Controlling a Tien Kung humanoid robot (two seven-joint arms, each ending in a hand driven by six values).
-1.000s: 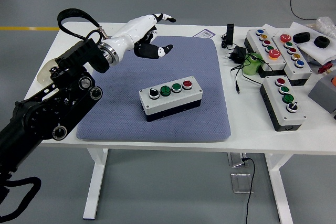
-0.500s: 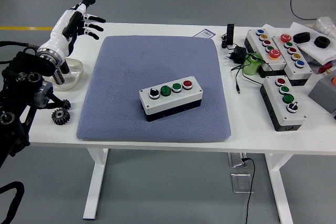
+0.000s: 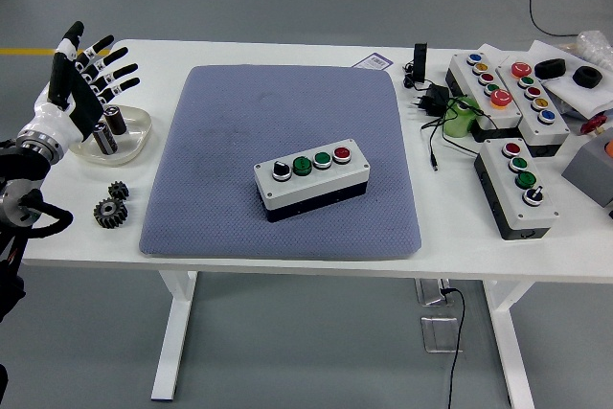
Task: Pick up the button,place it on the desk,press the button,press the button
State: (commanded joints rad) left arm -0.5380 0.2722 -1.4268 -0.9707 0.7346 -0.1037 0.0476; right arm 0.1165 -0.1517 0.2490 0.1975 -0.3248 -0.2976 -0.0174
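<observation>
A grey button box (image 3: 312, 177) with a black selector knob, two green buttons and a red button lies on the blue-grey mat (image 3: 230, 112) in the middle of the table. My left hand (image 3: 84, 81) is white, held up at the table's far left edge with its fingers spread, holding nothing. It is well apart from the box. My right arm is out of view.
A clear dish (image 3: 137, 137) with small cylinders stands by my left hand, two black gears (image 3: 112, 208) in front of it. Three more button boxes (image 3: 518, 186), cables, a plug adapter (image 3: 433, 98) and a green object lie at the right.
My left arm has pulled back from above the mat's far left corner to the table's left edge. The button box has not moved.
</observation>
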